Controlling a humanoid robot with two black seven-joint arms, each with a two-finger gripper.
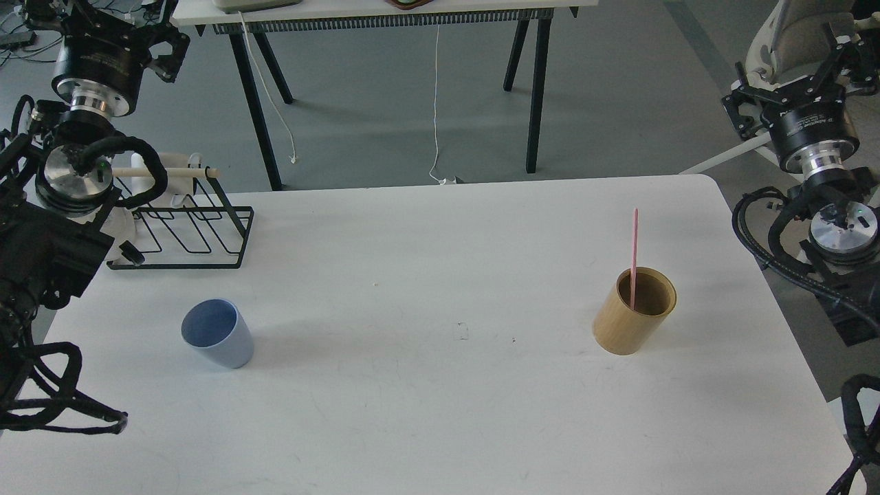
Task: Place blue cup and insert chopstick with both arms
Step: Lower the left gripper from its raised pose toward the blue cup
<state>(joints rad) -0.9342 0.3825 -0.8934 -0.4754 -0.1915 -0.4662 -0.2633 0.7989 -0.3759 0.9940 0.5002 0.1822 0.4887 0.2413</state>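
Observation:
The blue cup [217, 334] stands upright on the left part of the white table [440, 412], with nothing in it. On the right, the pink chopstick [634, 258] stands upright inside a tan bamboo-coloured cup [634, 313]. My left gripper [103, 27] is raised at the far left, above and behind the wire rack and well away from the blue cup; its fingers look spread and hold nothing. Off the table's far right corner, my right gripper [797, 75] is also raised, with its fingers spread and empty.
A black wire rack [185, 227] with a pale wooden rod stands at the table's back left corner, just beside my left arm. Behind the table stands another table on dark legs [258, 103], with white cables hanging from it.

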